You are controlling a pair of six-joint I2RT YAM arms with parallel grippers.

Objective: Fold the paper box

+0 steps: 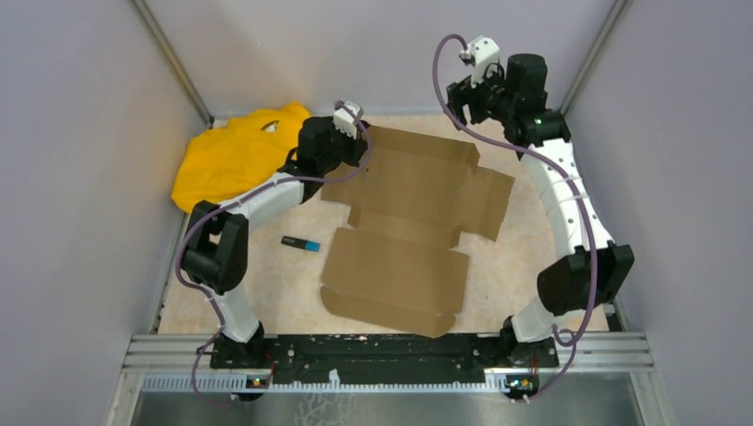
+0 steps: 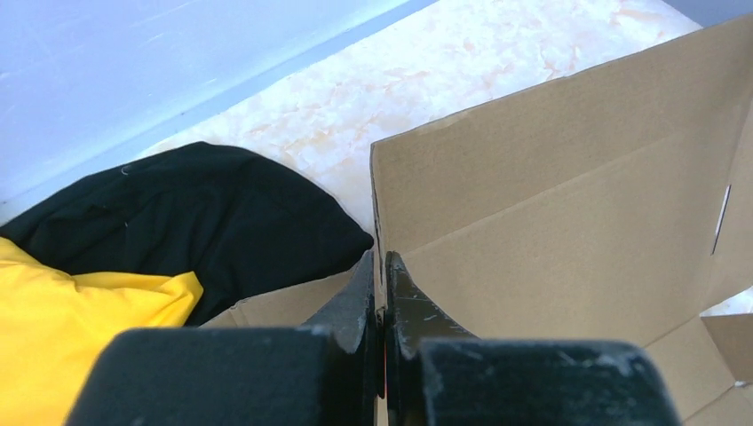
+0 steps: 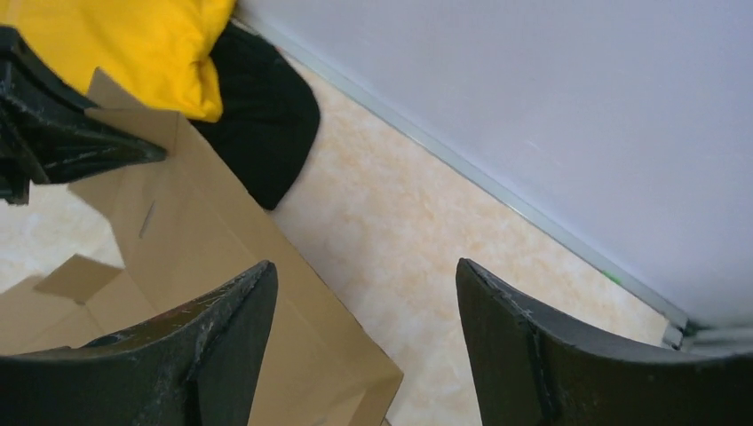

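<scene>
The paper box [image 1: 408,213] is a flat brown die-cut sheet with flaps, lying mid-table. My left gripper [image 1: 362,142] is at its far left corner, shut on the sheet's edge. In the left wrist view the fingers [image 2: 380,266] pinch the cardboard [image 2: 550,204], which rises as a lifted panel. My right gripper [image 1: 457,102] is open and empty, held above the table off the sheet's far right corner. In the right wrist view its fingers [image 3: 364,275] straddle the cardboard's corner [image 3: 204,231] and bare table. The left gripper [image 3: 80,146] shows there too.
A yellow cloth [image 1: 235,155] lies at the far left, with a black cloth [image 2: 195,222] next to it against the back wall. A small black and blue pen [image 1: 300,243] lies left of the sheet. Walls close in the table on three sides.
</scene>
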